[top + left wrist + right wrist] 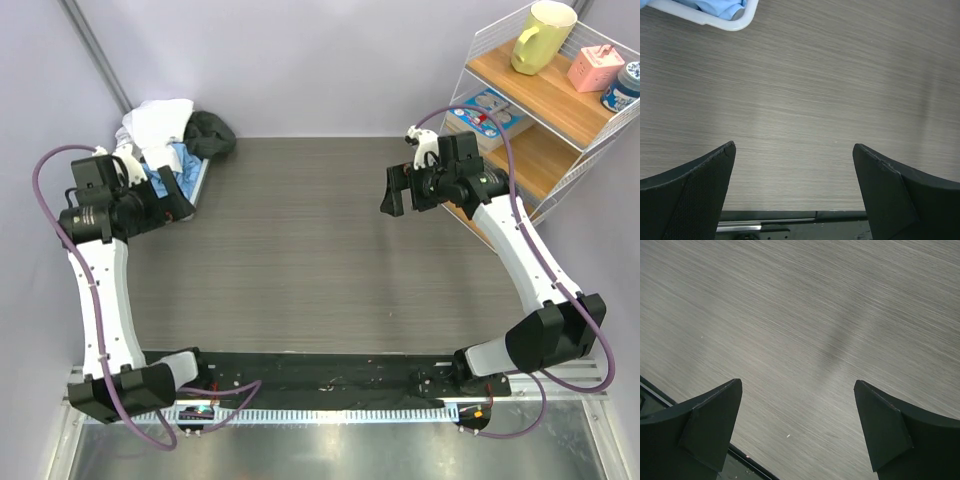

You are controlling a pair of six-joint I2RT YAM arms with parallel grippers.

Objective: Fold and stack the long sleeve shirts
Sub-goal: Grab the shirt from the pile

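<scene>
Grey wood-grain table (300, 260), and we're using the white basket (199, 176) as our reference for everything.

The long sleeve shirts (150, 135) are all heaped in and over that basket, none of them folded. Going by colour we count three pieces: one white shirt (160, 115), one light blue garment (180, 158) and one dark garment (212, 130). We can't tell if more are buried underneath.

The left gripper (178, 198) hangs just beside the basket on its near side, close to the blue cloth but apart from it. Its fingers are spread wide with nothing between them. In the left wrist view the gripper (794, 150) only has the basket's corner (715, 21) and a scrap of blue (720, 6) off past the fingertips.

The right gripper (393, 190) is well apart from the basket, way over to its right above the table. It's spread wide too and holding nothing (798, 385).

So that's two grippers and one basket. Further right of the basket there's one wire shelf (560, 120) with one yellow mug (542, 36), one pink box (596, 67) and one blue-and-white jar (627, 86).
</scene>
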